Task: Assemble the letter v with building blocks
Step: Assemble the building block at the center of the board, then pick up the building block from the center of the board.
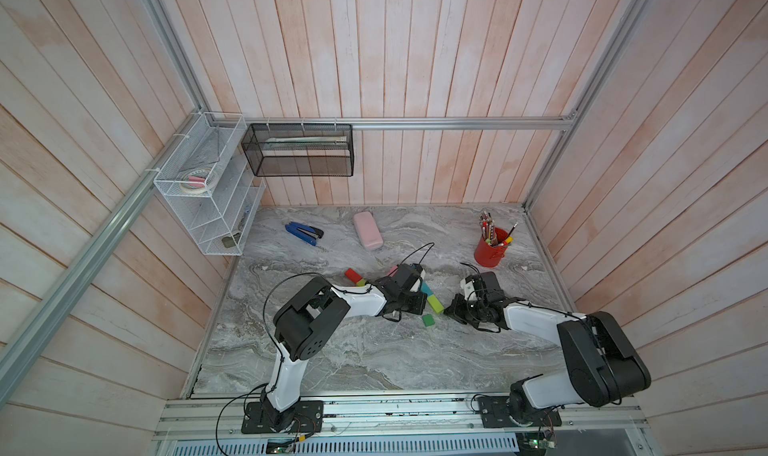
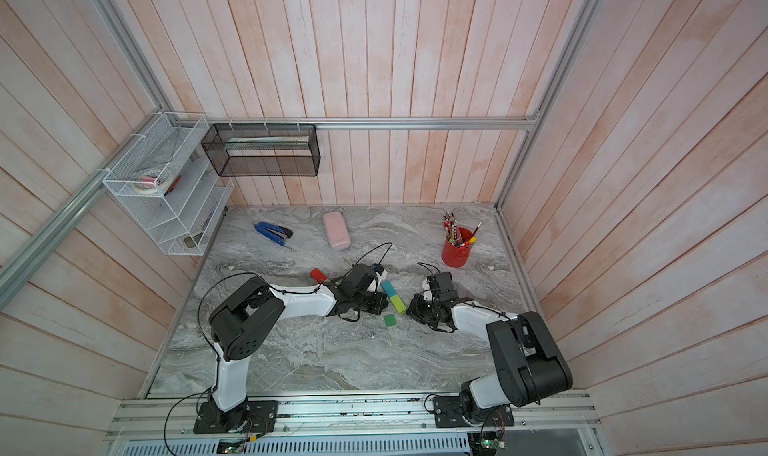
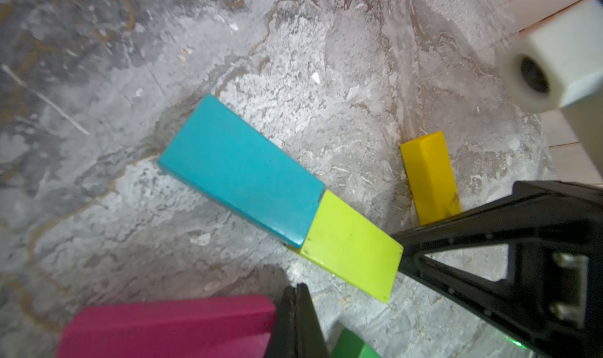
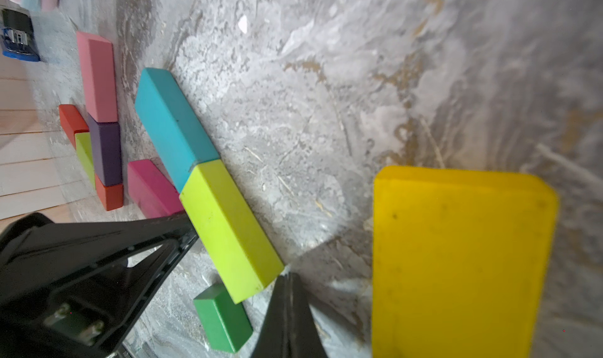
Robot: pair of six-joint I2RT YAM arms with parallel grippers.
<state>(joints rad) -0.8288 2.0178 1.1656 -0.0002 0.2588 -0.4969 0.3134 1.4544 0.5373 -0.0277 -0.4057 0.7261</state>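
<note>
Noted teal block (image 4: 173, 124) and lime block (image 4: 228, 229) lying end to end as one slanted stroke near middle of tabletop (image 1: 332, 350). Magenta block (image 4: 150, 186) just beside teal, green cube (image 4: 222, 317) near lime's free end, yellow block (image 4: 456, 258) apart.

Noted left gripper (image 3: 297, 297) pressed together, holding nothing, at lime's long side. Right gripper (image 4: 287, 283) likewise pressed together, empty, at lime's end corner. Judged as nudging to straighten the stroke.

Risks:
- off-centre push swinging lime out of line with teal
- opposed tips wedging or tipping it
- sweep knocking green cube or magenta
</note>
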